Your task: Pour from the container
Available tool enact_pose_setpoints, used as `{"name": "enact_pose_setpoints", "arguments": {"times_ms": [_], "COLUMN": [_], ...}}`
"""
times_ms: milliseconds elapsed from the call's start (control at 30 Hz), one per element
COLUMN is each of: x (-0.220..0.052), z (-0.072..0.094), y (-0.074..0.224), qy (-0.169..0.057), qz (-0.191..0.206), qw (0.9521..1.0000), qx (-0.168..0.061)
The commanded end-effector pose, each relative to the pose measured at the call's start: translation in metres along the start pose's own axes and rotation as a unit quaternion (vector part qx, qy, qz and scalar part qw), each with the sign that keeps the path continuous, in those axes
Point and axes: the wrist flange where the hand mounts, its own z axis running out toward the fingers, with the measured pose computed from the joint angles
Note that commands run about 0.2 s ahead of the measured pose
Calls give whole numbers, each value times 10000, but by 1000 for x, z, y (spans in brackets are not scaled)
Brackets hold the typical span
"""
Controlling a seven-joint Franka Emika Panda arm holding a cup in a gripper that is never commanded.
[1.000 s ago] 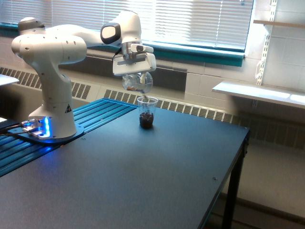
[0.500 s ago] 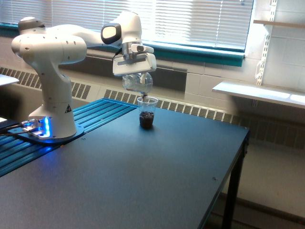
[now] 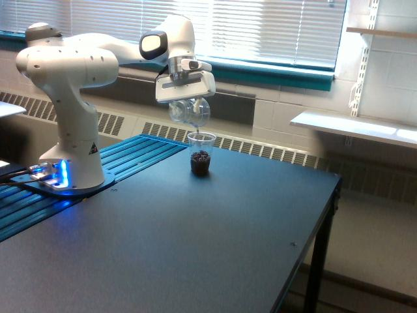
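The small, rounded, clear plastic container [image 3: 189,111] hangs tipped just above the rim of a taller clear tapered plastic cup [image 3: 201,153] partly filled with dark brown granules. The white gripper [image 3: 186,104] is clamped on the container. The cup stands upright on the dark blue-grey table [image 3: 195,248], with the white robot arm's base [image 3: 68,163] at the exterior view's left.
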Motion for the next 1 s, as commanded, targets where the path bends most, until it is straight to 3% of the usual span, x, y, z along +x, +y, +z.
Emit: {"name": "enact_pose_setpoints", "arguments": {"times_ms": [33,1000], "x": [2,-4], "z": [-4,-6], "y": [2,8], "qy": [46,43], "qz": [-11,100], "qw": [9999,9999], "qx": [-120,-85]}}
